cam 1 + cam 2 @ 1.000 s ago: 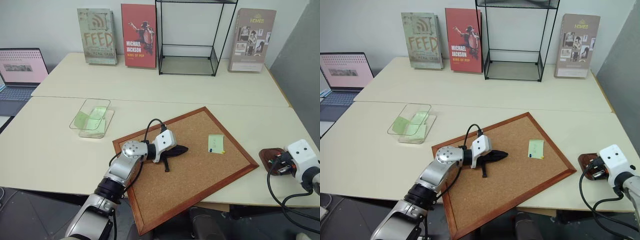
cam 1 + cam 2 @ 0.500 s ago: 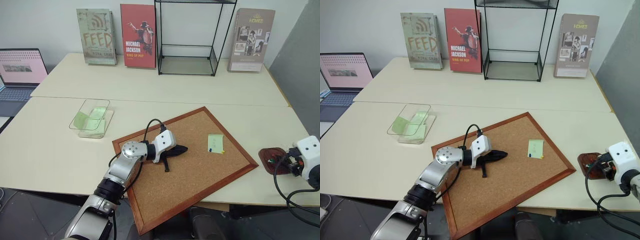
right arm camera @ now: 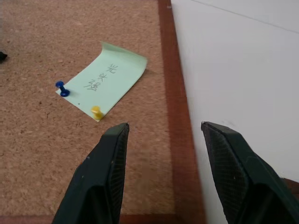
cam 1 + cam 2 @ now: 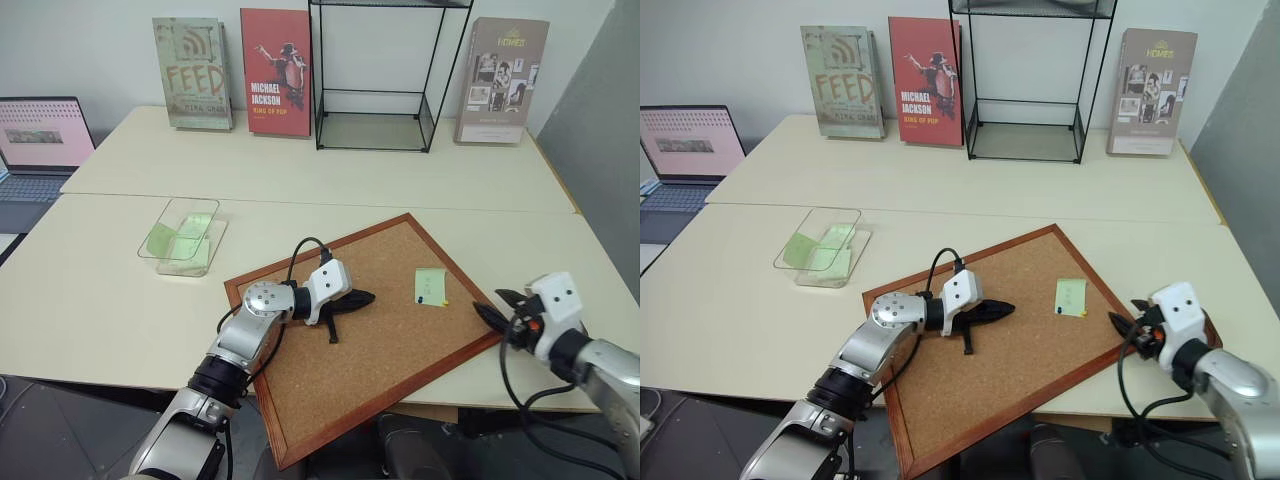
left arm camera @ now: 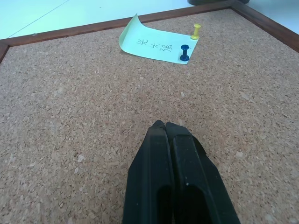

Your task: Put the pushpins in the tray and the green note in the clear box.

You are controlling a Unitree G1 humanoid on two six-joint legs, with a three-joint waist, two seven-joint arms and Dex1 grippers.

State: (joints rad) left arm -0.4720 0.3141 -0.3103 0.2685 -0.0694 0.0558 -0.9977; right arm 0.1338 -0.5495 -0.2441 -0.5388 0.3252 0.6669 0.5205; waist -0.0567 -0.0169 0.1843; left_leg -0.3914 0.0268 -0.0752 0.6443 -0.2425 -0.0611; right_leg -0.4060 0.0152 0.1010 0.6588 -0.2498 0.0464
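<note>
Cork-faced board [image 4: 340,370] with a red-brown wooden frame, lying askew on the pale surface [image 4: 100,300]. Pinned toward its far right corner: the green note [image 4: 431,286], pale, square, marked with a few small handwritten characters, one edge curling up off the cork. Held there by two pushpins [image 3: 96,112] on one side of the paper, a yellow one at one corner and a blue one [image 3: 61,88] at the next.

Low over the middle of the board, the left gripper [image 4: 365,298], pressed together with nothing between its black fingers [image 5: 163,177], tips aimed at the note but well apart from it. Hard to tell whether touching the cork or just above it.

At the board's right edge, the right gripper [image 4: 490,306], spread wide and pinching nothing. Seen from its wrist, straddling the wooden frame: one finger over the cork, the other over the bare surface, with the note and both pins near, just ahead of the tips.

Just off the left corner of the board, the clear box [image 4: 183,268], standing on the surface with green paper slips [image 4: 190,240] inside.

Along the back wall, three upright books [image 4: 276,70] and a black wire shelf [image 4: 375,130]; at the far left, an open laptop [image 4: 40,135].
</note>
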